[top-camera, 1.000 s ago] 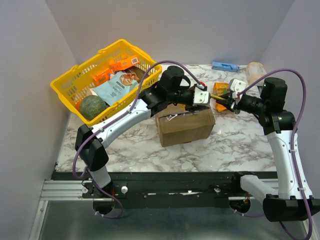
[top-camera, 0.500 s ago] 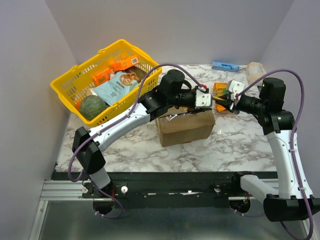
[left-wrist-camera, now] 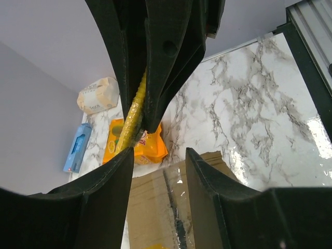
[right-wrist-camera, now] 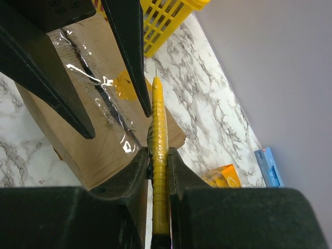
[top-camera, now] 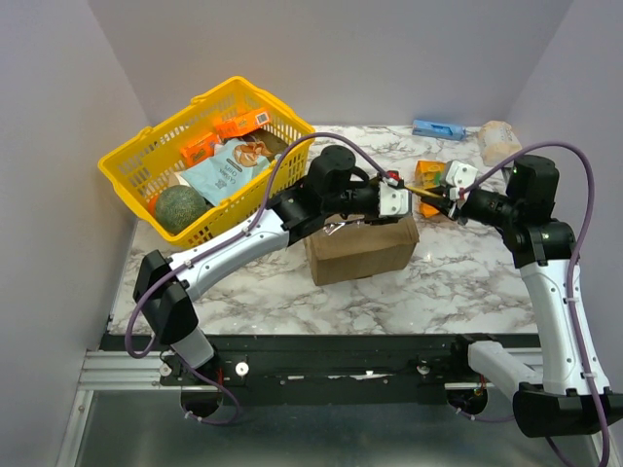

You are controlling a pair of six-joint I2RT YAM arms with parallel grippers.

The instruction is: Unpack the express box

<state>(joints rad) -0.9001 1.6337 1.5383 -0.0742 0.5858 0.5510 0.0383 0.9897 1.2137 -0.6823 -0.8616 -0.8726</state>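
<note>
**Scene from above, with both wrist views.** The express box (top-camera: pixel 360 248) sits closed on the marble table (top-camera: pixel 467 277), roughly mid-table. A clear tape seam (right-wrist-camera: pixel 104 98) runs along its top and a yellow sticker (right-wrist-camera: pixel 127 83) lies beside the seam.

The left gripper (top-camera: pixel 401 198) hangs just above the far right corner of the box. Its jaws are spread apart and nothing is between them; the left wrist view shows the box top through the gap.

The right gripper (right-wrist-camera: pixel 158 155) faces it from the right of the box. Its jaws are clenched on a slender yellow ridged tool (right-wrist-camera: pixel 158 119), with the fingers (right-wrist-camera: pixel 140 171) pressing both flanks of the shaft. The tool points towards the box, and its tip lies over the box's far edge, just beside one finger of the left gripper. Whether tip and finger touch cannot be told.

- **Behind the box, to its right:** an orange packet (top-camera: pixel 428 175) lies on the table.
- **Farther back from the box:** a blue pack (top-camera: pixel 438 128) and a pale bag (top-camera: pixel 496 141) lie near the rear wall.
- **Behind and to the left of the box:** a yellow basket (top-camera: pixel 127 161) stands close to it. It holds a round green item (top-camera: pixel 180 207) and several packets.
</note>
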